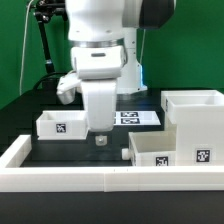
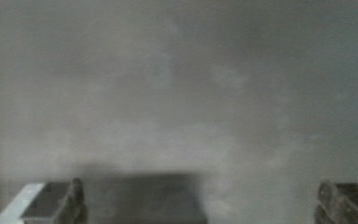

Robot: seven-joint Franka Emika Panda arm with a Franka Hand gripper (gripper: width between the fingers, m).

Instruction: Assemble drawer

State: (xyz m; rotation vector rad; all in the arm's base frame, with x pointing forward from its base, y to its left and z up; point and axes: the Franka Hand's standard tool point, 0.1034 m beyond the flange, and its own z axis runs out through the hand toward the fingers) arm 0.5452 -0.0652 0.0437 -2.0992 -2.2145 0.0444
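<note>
gripper [image 1: 100,137] hanging low over dark table [image 1: 62,150], fingers [image 2: 48,200] standing wide apart, gripping nothing. open room lying under it, between small drawer box [image 1: 58,124] on exterior view's left and second drawer box [image 1: 160,150] on right. tall drawer frame [image 1: 196,118] running off right edge. white rim wall [image 1: 90,180] bounding front. marker board [image 1: 140,117] partly hiding behind arm. wrist view blurring, showing only grey surface
</note>
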